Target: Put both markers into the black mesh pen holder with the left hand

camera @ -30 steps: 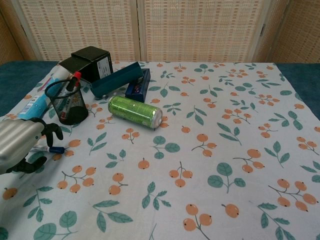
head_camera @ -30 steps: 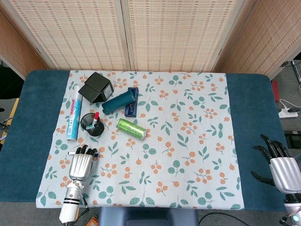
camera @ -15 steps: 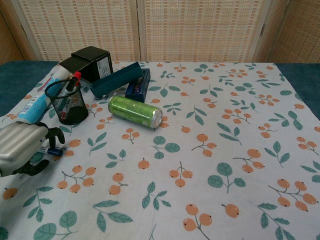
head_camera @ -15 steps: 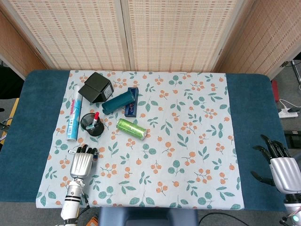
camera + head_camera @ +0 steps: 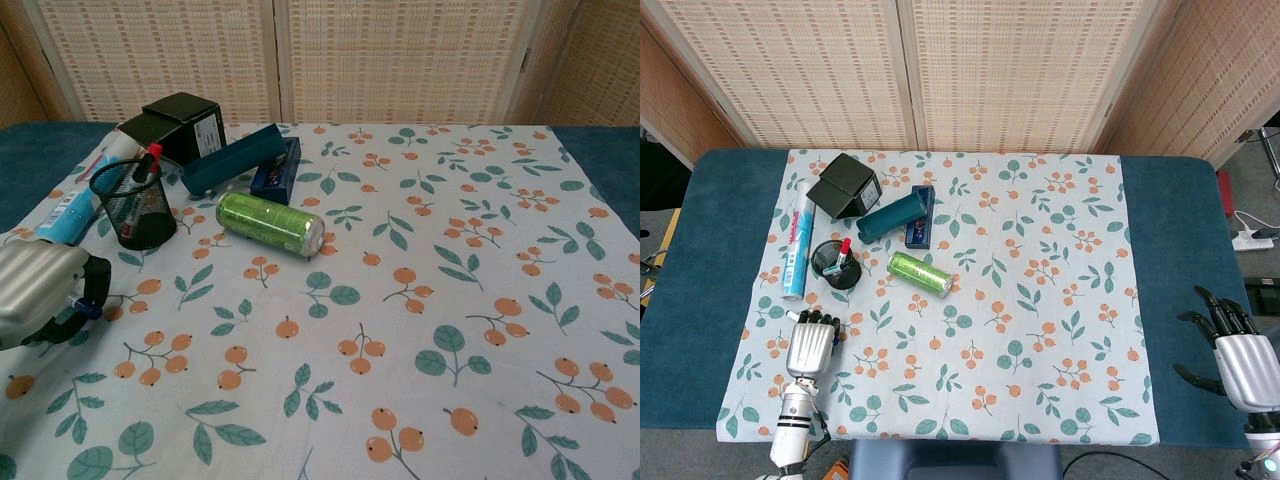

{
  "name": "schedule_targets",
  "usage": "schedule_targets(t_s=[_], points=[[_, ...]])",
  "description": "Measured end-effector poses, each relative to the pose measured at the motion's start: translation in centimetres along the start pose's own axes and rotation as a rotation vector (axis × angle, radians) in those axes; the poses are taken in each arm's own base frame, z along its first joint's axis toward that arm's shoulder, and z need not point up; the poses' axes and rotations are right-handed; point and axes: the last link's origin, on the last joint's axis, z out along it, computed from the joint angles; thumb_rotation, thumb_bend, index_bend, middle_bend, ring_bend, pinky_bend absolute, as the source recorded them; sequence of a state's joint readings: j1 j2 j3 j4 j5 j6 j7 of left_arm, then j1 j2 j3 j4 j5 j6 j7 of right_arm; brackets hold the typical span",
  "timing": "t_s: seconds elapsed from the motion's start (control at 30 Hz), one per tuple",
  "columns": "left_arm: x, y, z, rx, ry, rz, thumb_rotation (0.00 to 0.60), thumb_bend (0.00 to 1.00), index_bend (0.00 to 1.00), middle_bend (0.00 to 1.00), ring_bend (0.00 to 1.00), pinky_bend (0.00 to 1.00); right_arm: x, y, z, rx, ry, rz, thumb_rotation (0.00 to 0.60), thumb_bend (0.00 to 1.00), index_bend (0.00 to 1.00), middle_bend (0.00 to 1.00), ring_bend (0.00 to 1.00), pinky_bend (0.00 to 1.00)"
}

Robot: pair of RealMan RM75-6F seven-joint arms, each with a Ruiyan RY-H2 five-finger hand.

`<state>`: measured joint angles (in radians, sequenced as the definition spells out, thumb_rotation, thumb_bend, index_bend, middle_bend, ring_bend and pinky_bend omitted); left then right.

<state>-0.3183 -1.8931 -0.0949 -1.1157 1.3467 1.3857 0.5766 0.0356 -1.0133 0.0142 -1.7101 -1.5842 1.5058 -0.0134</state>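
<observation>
The black mesh pen holder (image 5: 827, 265) (image 5: 131, 210) stands at the left of the floral cloth, with a red-capped marker (image 5: 844, 250) (image 5: 149, 159) upright in it. My left hand (image 5: 812, 345) (image 5: 38, 296) lies on the cloth just in front of the holder, its fingers curled around a blue-capped marker (image 5: 88, 308). Only the cap end pokes out in the chest view. In the head view the marker's white tip (image 5: 792, 314) sticks out to the left of the fingers. My right hand (image 5: 1240, 358) rests far right with its fingers apart and nothing in it.
A green can (image 5: 919, 273) (image 5: 270, 222) lies on its side right of the holder. Behind are a black box (image 5: 843, 186), a teal case (image 5: 894, 215) and a small blue box (image 5: 921, 228). A white and blue tube (image 5: 793, 255) lies left of the holder.
My left hand drew slightly back and left, and its fingers curled in around the blue-capped marker. The right hand has not moved.
</observation>
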Motion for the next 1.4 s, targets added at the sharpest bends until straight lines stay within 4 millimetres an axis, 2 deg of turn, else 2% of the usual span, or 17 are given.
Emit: schedule_targets(t_s=[0.13,0.33,0.43,0.53,0.67,0.73,0.93,1.17,1.4], points=[[0.8,-0.1,-0.3,-0.006,0.034,-0.011,0.6,0.35,0.68,0.77,0.38,0.34,0.1,0.1,0.0,-0.003,0.006,0.001,0.6,0.06,0.34,0.04,0.13,0.12],[4.6,-0.9,-0.7,-0.021,0.138,-0.03,0.6,0.35,0.65,0.74,0.38,0.32,0.2,0.1,-0.1,0.002,0.013,0.01,0.6,0.06,0.34,0.04,0.13,0.12],[7.7,-1.9,-0.9,-0.016,0.183,-0.04,0.6,0.35,0.65,0.73,0.38,0.32,0.3,0.1,-0.2,0.005,0.016,0.015,0.6,0.06,0.34,0.04,0.13,0.12],[11.7,-3.3,-0.7,-0.006,0.233,-0.046,0.6,0.35,0.64,0.73,0.38,0.32,0.3,0.1,-0.2,0.01,0.017,0.017,0.6,0.06,0.34,0.04,0.13,0.12],[17.8,-5.7,0.7,0.004,0.329,-0.047,0.6,0.35,0.64,0.73,0.38,0.32,0.3,0.0,-0.2,0.014,0.015,0.019,0.6,0.06,0.34,0.04,0.13,0.12],[19.2,-6.1,1.5,-0.003,0.343,-0.085,0.6,0.35,0.64,0.73,0.38,0.32,0.4,0.1,-0.2,0.01,0.016,0.02,0.6,0.06,0.34,0.04,0.13,0.12],[19.9,-5.3,4.0,-0.078,0.234,-0.379,0.6,0.35,0.63,0.72,0.37,0.32,0.4,0.3,-0.2,0.001,0.019,0.018,0.6,0.06,0.34,0.04,0.13,0.12],[19.4,-3.6,8.1,-0.156,0.027,-0.774,0.6,0.35,0.63,0.72,0.37,0.32,0.2,0.4,0.1,-0.007,0.01,0.012,0.6,0.06,0.34,0.04,0.13,0.12],[17.6,-3.8,11.5,-0.107,-0.075,-0.89,0.6,0.35,0.63,0.72,0.36,0.32,0.1,0.5,0.2,-0.017,0.008,0.006,0.6,0.06,0.34,0.04,0.13,0.12]])
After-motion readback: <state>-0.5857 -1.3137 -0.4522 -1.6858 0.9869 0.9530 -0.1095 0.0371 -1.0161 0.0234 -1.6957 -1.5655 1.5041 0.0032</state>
